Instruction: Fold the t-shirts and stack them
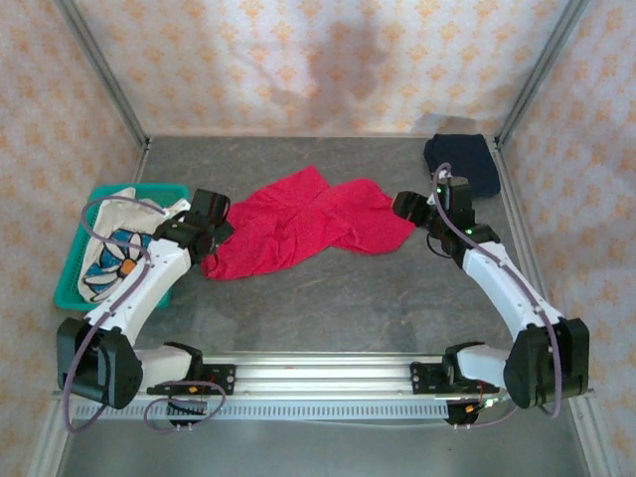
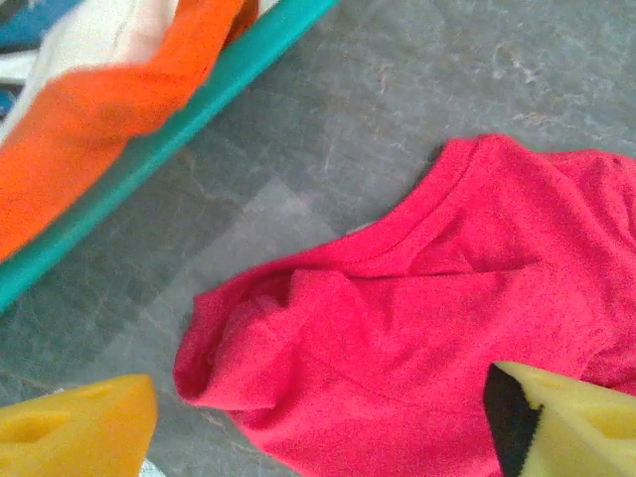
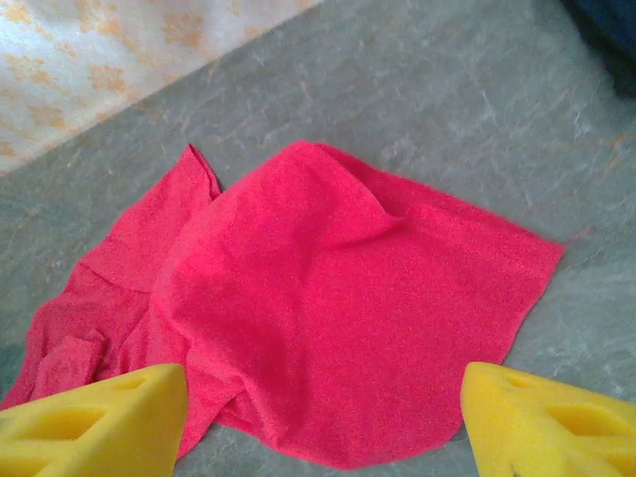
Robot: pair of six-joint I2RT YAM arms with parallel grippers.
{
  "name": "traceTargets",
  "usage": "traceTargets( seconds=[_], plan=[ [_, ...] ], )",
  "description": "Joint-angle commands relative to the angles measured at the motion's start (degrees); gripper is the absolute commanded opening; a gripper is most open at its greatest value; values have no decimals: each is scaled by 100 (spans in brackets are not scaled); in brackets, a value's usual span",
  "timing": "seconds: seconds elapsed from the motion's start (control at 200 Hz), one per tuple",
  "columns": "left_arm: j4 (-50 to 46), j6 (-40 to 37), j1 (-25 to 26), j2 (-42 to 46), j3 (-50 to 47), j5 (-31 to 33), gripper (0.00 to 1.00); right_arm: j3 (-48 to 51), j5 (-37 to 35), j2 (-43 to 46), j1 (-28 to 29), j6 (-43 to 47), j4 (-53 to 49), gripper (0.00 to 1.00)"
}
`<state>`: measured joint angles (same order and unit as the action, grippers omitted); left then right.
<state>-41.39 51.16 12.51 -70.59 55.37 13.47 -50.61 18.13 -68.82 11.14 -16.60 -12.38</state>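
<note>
Three t-shirts are in the work area. Item one, the red t-shirt, lies spread out and wrinkled at the centre of the desk, unfolded. Item two, the navy t-shirt, sits folded in the 2 o'clock corner, well apart from the red one. Item three, the white printed t-shirt, is bunched in the teal basket at 9 o'clock.

The left end effector sits at the red t-shirt's 8 o'clock edge, near the basket. Its fingers stand wide apart above the cloth, with nothing clamped. The right end effector sits at the red t-shirt's 3 o'clock edge, likewise spread wide above the cloth and gripping nothing.
</note>
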Motion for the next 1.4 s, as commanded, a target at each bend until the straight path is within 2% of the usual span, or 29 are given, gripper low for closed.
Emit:
traceTargets(
  seconds=[0.0,0.055,0.135,0.29,0.485,0.65,0.921,1.006,1.211,1.396],
  plan=[
    [-58,-574,372,-297,675,630,91,-232,-261,-137,208,386,66,74],
    [-247,-770,630,-760,1103,790,92,-310,-257,-311,361,436,120,74],
    [-191,-870,850,-1372,1437,665,91,-433,-194,-557,533,408,178,74],
    [-159,-628,911,-2667,2126,277,83,-476,-74,-742,674,294,350,75],
    [-439,-233,946,-3845,3116,349,70,-364,-149,-570,680,333,219,75],
    [-688,68,942,-4693,3627,250,70,-196,-289,-358,687,406,143,75],
    [-1003,445,902,-5284,4080,253,60,-108,-378,-246,681,404,92,75],
    [-911,504,902,-5253,3941,182,47,-133,-437,-238,685,442,56,75],
    [-608,461,859,-5016,3556,118,0,-153,-517,-233,674,407,8,75],
    [-370,473,854,-4172,2979,331,0,-185,-770,-365,655,252,-139,75]
  ],
)
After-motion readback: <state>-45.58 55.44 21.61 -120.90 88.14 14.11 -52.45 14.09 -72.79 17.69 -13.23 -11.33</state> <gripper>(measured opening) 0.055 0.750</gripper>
